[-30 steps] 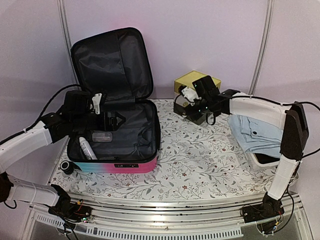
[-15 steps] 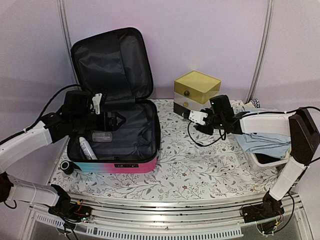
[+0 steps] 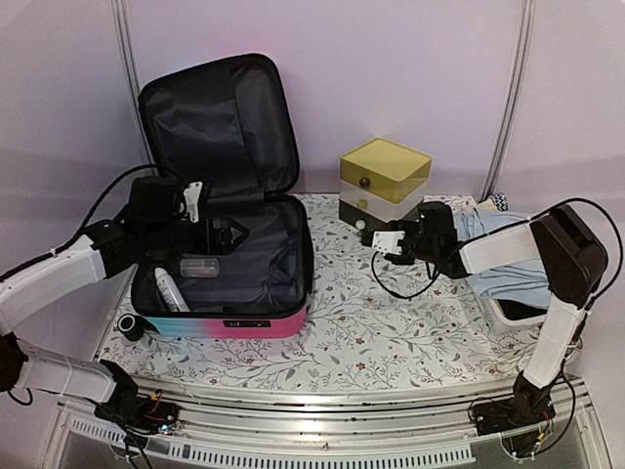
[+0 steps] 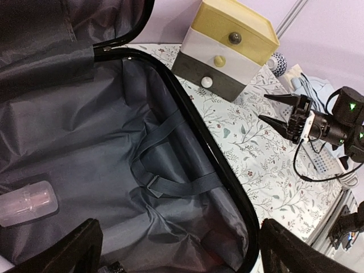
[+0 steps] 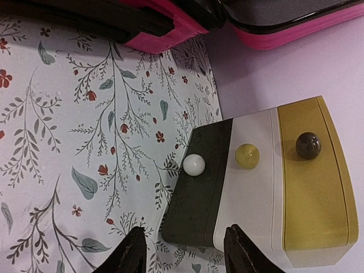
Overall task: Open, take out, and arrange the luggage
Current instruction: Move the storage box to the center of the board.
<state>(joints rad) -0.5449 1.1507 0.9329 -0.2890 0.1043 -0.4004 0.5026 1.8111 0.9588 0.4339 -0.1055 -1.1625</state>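
Hovering left gripper (image 4: 179, 239), jaws apart, may snag strap (image 4: 165, 179) inside suitcase (image 3: 244, 320); right gripper (image 4: 268, 108), also apart, may bump drawer box (image 5: 256, 187).

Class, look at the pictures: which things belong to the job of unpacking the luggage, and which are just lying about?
Belong to the job: luggage, lying open; clear bottle and white tube inside it; left gripper over it; drawer box.

Just lying about, likely: blue clothes on the white basket; small black roll beside the luggage.
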